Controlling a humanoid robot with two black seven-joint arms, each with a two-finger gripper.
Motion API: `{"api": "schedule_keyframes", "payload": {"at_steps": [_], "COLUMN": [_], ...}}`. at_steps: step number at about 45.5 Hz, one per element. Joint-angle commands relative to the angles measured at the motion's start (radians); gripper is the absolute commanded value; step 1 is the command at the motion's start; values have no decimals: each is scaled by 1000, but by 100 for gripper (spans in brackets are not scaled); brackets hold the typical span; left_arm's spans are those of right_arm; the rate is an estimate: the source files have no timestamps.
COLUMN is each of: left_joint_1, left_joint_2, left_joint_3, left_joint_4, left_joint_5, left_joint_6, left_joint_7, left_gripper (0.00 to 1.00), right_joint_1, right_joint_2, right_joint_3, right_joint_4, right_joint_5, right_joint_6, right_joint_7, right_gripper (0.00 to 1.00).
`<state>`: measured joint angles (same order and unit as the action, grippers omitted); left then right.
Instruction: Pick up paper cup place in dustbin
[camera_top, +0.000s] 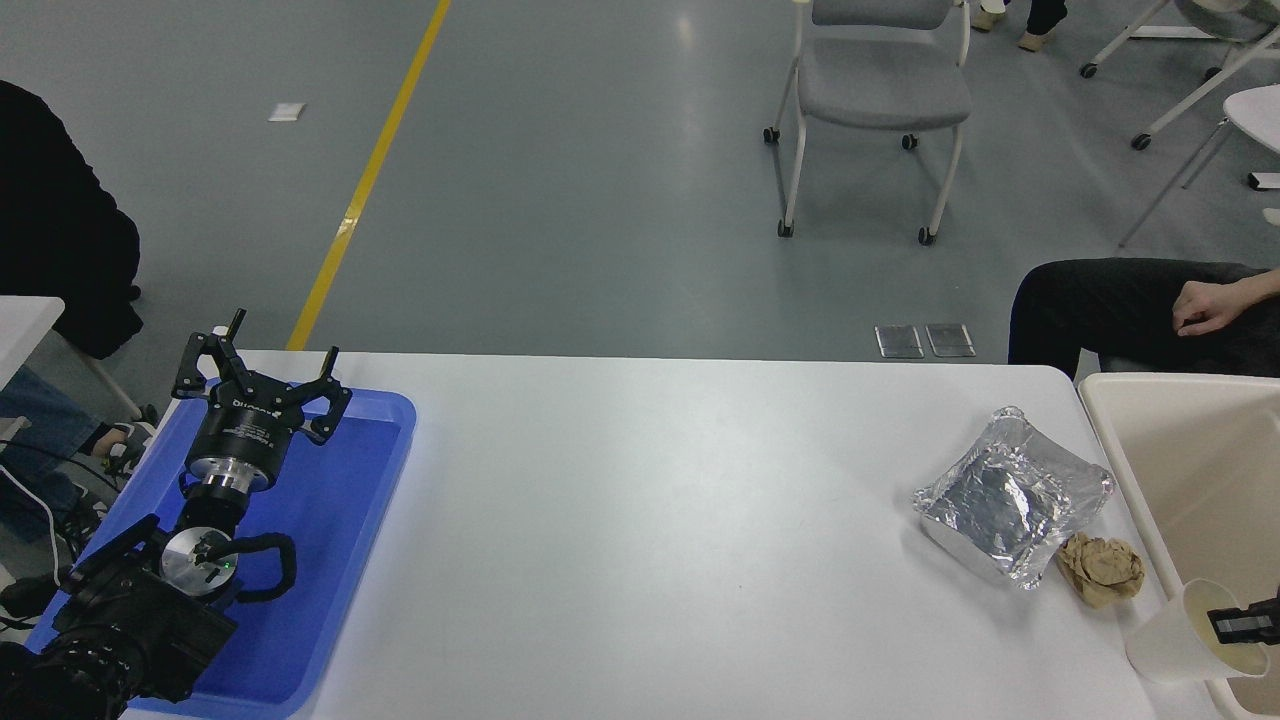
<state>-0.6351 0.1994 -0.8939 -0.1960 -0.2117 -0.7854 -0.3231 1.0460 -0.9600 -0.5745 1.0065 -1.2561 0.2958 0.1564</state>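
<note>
The paper cup (1170, 640) sits at the table's front right corner, tipped with its mouth toward the dustbin (1185, 470), the large beige bin just past the table's right edge. My right gripper (1240, 626) comes in from the right edge. Only one black finger shows, set at the cup's rim, and it seems shut on the cup. My left gripper (262, 375) is parked open over the blue tray (340, 520) at the lower left.
A crumpled silver foil tray (1015, 500) and a brown wad of paper (1102, 570) lie just left of the cup. A person sits beyond the bin, with a hand (1205, 305) on the lap. A grey chair (880, 90) stands on the floor behind.
</note>
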Motion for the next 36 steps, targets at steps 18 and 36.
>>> {"api": "schedule_keyframes", "payload": {"at_steps": [18,36], "left_joint_1": [-3,-3], "left_joint_2": [-2,-3], "left_joint_3": [0,1], "left_joint_4": [-2,-2], "left_joint_5": [0,0], "left_joint_6": [0,0], "left_joint_7": [1,1], "left_gripper": [100,100], "right_joint_1": [436,778], "right_joint_2": [-269,-296], "right_joint_3": [-7,-7], "right_joint_4": [187,195], "right_joint_5": [-137,-235], "right_joint_6": [304,490], "right_joint_7": [0,-1], "right_gripper": [0,0]}}
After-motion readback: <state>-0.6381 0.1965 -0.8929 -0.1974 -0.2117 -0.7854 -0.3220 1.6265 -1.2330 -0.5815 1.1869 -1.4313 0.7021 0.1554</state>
